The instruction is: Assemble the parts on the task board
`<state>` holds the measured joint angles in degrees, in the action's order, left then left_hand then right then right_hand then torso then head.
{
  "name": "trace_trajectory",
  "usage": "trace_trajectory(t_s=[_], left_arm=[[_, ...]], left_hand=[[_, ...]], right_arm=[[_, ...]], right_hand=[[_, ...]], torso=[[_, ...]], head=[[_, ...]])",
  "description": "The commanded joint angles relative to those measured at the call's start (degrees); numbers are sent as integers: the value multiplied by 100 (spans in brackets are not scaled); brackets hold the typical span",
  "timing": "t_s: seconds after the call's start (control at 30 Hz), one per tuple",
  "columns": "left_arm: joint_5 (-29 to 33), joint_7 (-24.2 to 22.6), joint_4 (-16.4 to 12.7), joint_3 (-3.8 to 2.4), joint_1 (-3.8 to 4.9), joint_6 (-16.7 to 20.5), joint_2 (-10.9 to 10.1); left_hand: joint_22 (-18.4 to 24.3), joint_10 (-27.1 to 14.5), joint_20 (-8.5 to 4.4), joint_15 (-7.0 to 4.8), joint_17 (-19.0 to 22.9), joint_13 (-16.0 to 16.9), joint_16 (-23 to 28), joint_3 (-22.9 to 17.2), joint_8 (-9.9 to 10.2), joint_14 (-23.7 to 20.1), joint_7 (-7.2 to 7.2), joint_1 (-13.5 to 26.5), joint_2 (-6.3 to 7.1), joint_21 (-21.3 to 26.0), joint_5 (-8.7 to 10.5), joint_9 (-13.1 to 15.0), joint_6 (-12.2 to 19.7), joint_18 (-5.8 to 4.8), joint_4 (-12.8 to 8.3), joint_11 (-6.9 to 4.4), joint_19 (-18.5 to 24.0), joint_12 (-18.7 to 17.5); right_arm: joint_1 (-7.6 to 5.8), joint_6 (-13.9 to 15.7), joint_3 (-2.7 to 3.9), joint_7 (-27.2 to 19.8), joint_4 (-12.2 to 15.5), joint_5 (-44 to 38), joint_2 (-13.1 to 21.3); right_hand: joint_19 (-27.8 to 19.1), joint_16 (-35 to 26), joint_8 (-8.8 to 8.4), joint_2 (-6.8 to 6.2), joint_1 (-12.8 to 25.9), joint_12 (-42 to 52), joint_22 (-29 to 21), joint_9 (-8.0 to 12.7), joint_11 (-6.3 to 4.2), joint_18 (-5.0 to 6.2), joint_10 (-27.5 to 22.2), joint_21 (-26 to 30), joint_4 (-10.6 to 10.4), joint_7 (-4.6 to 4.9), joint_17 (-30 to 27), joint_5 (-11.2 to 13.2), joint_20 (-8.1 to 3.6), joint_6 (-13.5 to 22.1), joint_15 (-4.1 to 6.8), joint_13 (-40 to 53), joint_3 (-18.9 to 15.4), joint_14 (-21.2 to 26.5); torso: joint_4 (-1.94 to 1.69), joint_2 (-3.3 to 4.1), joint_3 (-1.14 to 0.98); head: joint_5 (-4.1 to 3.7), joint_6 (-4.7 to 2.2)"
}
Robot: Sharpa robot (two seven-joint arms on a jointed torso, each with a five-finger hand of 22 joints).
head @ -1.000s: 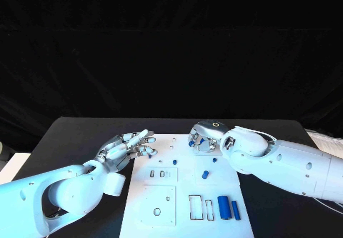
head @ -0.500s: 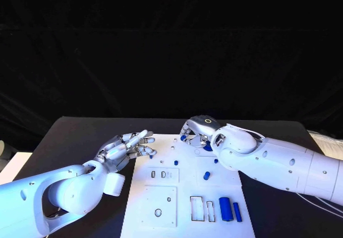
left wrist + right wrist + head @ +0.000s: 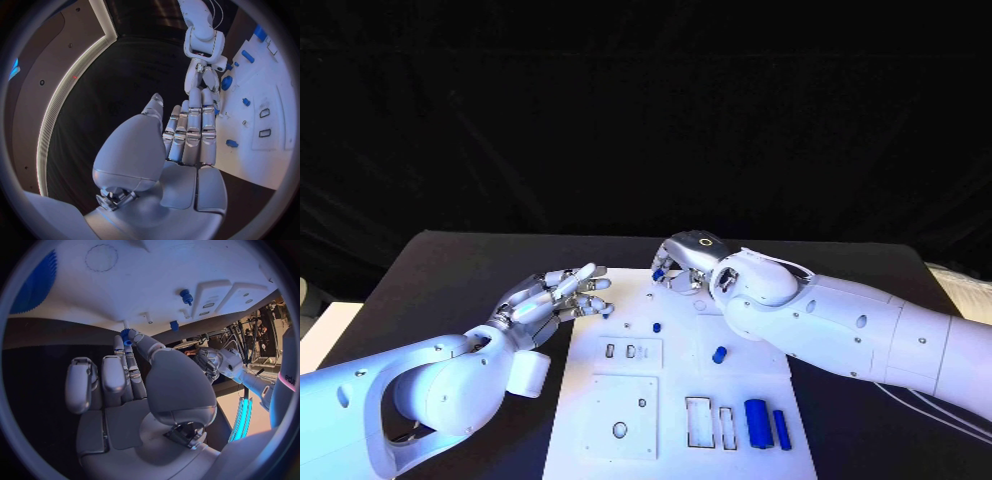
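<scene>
Parts lie scattered on the task board [image 3: 625, 400]: a small blue peg [image 3: 717, 353] mid-board, two blue bars [image 3: 764, 422] near its front right corner. The right hand [image 3: 678, 268] pinches a small blue part [image 3: 127, 336] at its fingertips over the far edge. The left hand [image 3: 560, 297], released, hovers beside the board's left edge. A pinch this slight could let the part slip or tilt before seating.
</scene>
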<state>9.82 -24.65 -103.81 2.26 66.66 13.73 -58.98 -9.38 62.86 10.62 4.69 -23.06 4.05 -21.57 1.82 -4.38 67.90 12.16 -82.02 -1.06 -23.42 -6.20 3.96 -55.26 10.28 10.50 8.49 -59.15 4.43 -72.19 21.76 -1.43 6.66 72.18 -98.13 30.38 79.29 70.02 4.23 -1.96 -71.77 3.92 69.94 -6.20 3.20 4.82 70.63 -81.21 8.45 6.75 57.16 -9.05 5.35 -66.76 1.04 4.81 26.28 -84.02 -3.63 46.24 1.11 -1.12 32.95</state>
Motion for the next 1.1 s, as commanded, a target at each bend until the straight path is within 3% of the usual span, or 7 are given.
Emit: trace_trajectory(t_s=[0.03,0.27,0.47,0.6,1.1], left_arm=[[13,-37,-20,-7,11,-24,7],[13,-35,-22,-8,14,-23,5],[13,-33,-17,-9,15,-20,2],[13,-33,-13,-9,16,-20,6],[13,-28,-21,-9,23,-15,10]], left_hand=[[7,-40,-2,-6,-8,-1,12,3,20,-28,24,-43,-27,39,-14,1,12,2,-37,14,45,-39],[7,-40,-2,-6,-8,-1,12,3,20,-28,24,-43,-27,39,-14,1,12,2,-37,14,45,-39],[7,-40,-2,-6,-8,-1,12,3,20,-28,24,-43,-27,39,-14,1,12,2,-37,14,45,-39],[7,-40,-2,-6,-8,-1,12,3,20,-28,24,-43,-27,39,-14,1,12,2,-37,14,45,-39],[9,-44,1,-4,-11,-1,14,4,25,-39,25,-44,-26,41,-13,1,17,2,-41,16,52,-42]], right_arm=[[-2,-92,0,-9,-36,-34,-31],[-2,-210,-1,18,-67,-52,-45],[-2,-294,-2,30,-60,-61,-27],[-2,-308,-2,34,-60,-63,-30],[-8,-297,-17,186,-242,-64,-167]], right_hand=[[4,33,31,-31,-31,-16,2,-77,38,-60,-3,-21,-43,25,2,-36,-43,-27,10,0,68,-123],[3,32,27,-46,-16,-19,3,-82,43,-60,-3,-22,-63,28,-5,-28,-39,-26,5,-5,69,-122],[0,31,26,-63,3,-18,1,-89,44,-60,3,-22,-86,27,-11,-20,-35,-30,2,-7,69,-120],[-5,27,23,-77,13,-20,-7,-92,44,-58,3,-19,-98,26,-20,-16,-34,-29,1,-10,67,-118],[-155,-148,-70,-341,121,-47,-233,-64,154,-12,-372,89,-302,119,-312,62,42,270,-86,-105,108,-43]], torso=[[-9,37,5],[-13,42,7],[9,38,6],[-2,41,6],[-12,42,15]], head=[[3,3],[3,23],[11,46],[1,46],[-5,63]])
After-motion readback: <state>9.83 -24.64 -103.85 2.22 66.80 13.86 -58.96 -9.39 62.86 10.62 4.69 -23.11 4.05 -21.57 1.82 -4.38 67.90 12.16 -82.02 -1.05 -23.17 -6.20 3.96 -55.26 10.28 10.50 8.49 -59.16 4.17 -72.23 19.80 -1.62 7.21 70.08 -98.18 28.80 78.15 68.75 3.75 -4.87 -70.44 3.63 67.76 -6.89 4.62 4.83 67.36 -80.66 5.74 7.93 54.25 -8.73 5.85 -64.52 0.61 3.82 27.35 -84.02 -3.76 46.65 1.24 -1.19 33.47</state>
